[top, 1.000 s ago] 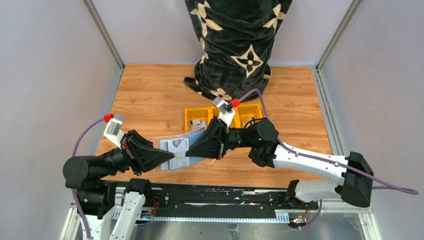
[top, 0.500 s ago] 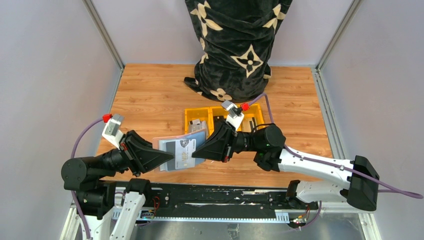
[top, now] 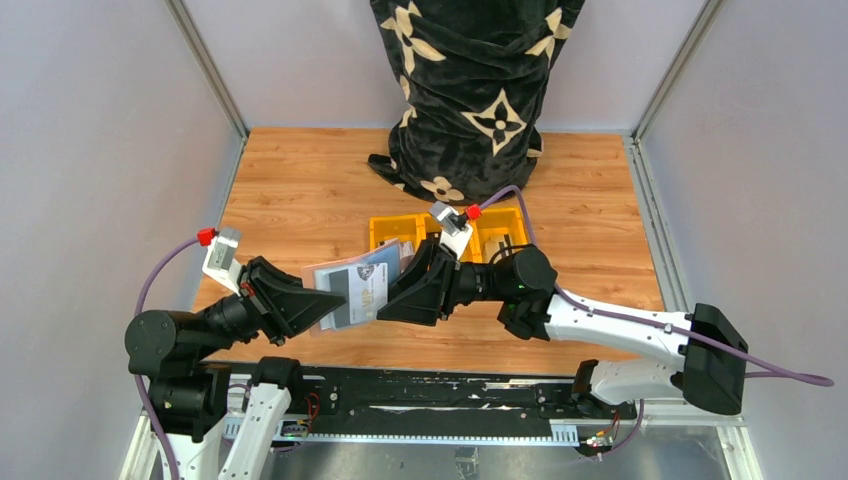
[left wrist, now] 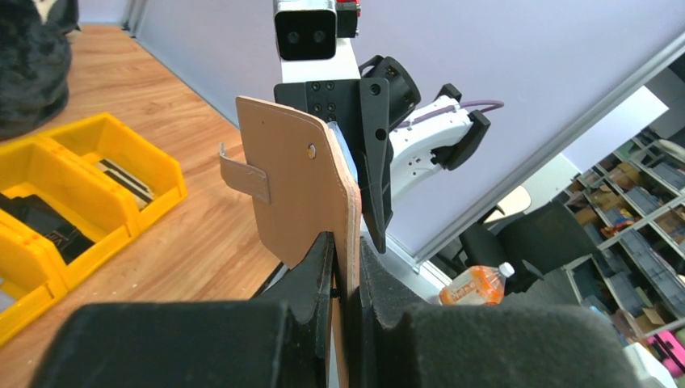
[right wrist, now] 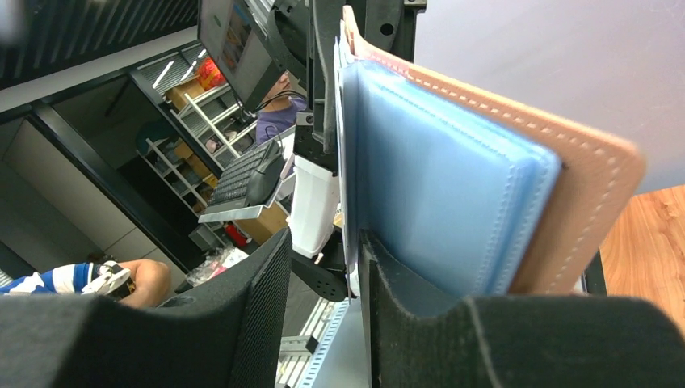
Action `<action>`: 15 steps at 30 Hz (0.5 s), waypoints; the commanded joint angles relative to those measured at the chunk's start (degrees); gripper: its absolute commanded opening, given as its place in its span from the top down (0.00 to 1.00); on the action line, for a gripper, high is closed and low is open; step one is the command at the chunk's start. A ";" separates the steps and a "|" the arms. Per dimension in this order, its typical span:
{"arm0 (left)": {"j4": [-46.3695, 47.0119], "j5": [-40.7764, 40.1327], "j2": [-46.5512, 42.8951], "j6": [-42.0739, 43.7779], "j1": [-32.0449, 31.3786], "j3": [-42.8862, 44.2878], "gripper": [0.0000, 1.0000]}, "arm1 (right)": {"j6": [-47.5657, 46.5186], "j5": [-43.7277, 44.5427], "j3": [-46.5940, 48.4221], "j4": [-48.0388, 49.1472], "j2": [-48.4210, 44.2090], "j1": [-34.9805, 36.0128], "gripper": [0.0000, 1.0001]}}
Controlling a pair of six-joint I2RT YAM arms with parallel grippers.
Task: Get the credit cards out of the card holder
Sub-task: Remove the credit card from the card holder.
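Yellow three-compartment tray (top: pixel 500 222) on a wooden table (top: pixel 300 190), small dark and grey items inside. Just behind the tray, a black cloth with tan flower motifs (top: pixel 470 90), bunched upright against the table's far edge.

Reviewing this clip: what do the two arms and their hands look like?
Both arms are black at the joints with white link segments. Each carries a purple cable running to a red connector beside a small white-grey wrist camera. The left hand and right hand are matte black, wedge-shaped, with two flat black fingers. No sleeves or printed markings are visible.
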 commanded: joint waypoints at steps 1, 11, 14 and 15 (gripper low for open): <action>-2.07 -2.16 -0.61 3.17 -0.25 1.29 1.00 | 0.78 -1.24 2.56 3.74 1.18 0.55 0.60; -1.83 -0.64 -0.70 3.29 -0.30 1.52 1.00 | 0.93 -0.50 2.24 -0.60 -1.31 -1.67 1.00; -2.10 -0.97 -0.55 4.24 -0.25 2.05 1.00 | 0.67 -0.58 -0.06 -2.27 -4.13 -3.21 1.00; -2.50 -1.12 -0.50 4.90 -0.25 2.22 1.00 | 0.41 -0.66 -0.82 -3.18 -5.36 -3.80 1.00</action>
